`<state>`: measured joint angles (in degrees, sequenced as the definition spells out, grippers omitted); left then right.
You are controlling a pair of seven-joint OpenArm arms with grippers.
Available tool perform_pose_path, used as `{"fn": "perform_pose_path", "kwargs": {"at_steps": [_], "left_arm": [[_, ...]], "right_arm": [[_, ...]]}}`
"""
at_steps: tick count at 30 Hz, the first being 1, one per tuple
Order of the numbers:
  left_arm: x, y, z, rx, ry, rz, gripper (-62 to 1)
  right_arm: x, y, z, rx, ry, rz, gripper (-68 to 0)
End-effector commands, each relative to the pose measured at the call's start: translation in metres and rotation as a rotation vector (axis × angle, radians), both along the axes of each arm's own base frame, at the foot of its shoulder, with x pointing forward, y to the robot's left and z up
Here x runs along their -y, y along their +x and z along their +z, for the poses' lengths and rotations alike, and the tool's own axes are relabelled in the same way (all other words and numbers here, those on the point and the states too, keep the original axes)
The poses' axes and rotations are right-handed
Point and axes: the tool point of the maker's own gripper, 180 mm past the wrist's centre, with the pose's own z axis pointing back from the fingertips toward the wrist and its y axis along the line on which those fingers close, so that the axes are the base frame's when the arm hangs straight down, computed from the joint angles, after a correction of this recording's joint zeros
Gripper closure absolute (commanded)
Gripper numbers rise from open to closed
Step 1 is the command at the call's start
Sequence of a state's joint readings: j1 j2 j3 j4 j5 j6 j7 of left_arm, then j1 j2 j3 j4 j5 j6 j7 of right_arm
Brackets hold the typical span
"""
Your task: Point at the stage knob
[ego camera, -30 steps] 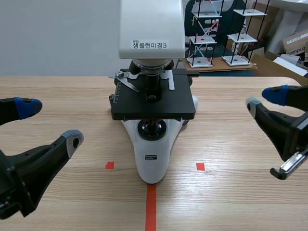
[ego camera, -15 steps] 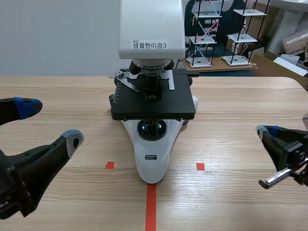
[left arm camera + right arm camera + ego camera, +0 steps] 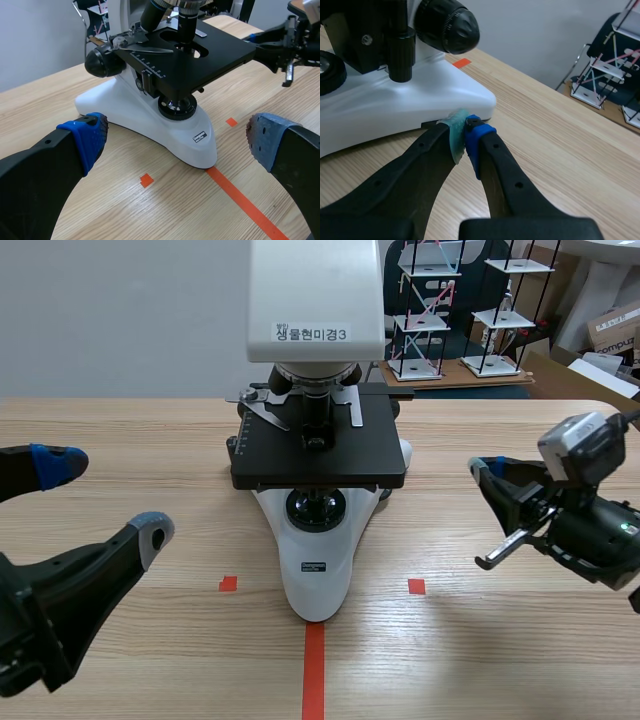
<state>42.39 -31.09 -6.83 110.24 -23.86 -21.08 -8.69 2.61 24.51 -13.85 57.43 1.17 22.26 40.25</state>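
The white and black microscope (image 3: 318,470) stands at the table's middle. Its stage knob (image 3: 400,54) hangs as a black stem under the stage's right side. The large black focus knob (image 3: 447,25) sits behind it. My right gripper (image 3: 482,469) is shut on nothing and hovers to the right of the microscope, tips aimed at its base (image 3: 410,105); in its own view the right gripper (image 3: 465,131) stays short of the stem. My left gripper (image 3: 105,497) stands open at the near left, well apart from the microscope (image 3: 165,95).
Wire model racks (image 3: 445,310) and cardboard boxes (image 3: 615,330) stand behind the table's far right edge. Bare wood lies on both sides of the microscope.
My right gripper went from open to shut, dipped low, then swung left and up toward the microscope's right side. The left arm has not moved.
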Motion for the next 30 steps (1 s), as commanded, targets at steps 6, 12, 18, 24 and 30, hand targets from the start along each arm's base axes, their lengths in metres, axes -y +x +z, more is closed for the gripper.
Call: {"fn": "perform_pose_path", "kwargs": {"at_steps": [6, 12, 18, 24, 30], "left_arm": [[0.0, -0.001, 0.002, 0.001, -0.013, 0.008, -58.1], [0.0, -0.001, 0.002, 0.001, -0.013, 0.008, -58.1], [0.0, -0.001, 0.002, 0.002, -0.013, 0.008, -58.1], [0.0, -0.001, 0.002, 0.002, -0.014, 0.008, -58.1], [0.0, -0.001, 0.002, 0.002, -0.014, 0.008, -58.1]], "right_arm": [[-0.032, 0.017, 0.019, 0.075, 0.016, 0.065, 0.0], [-0.044, 0.018, 0.019, 0.072, 0.014, 0.089, 0.0], [-0.043, 0.018, 0.017, 0.067, 0.01, 0.087, 0.0], [-0.043, 0.018, 0.017, 0.066, 0.009, 0.087, 0.0], [-0.043, 0.018, 0.017, 0.066, 0.009, 0.086, 0.0]]}}
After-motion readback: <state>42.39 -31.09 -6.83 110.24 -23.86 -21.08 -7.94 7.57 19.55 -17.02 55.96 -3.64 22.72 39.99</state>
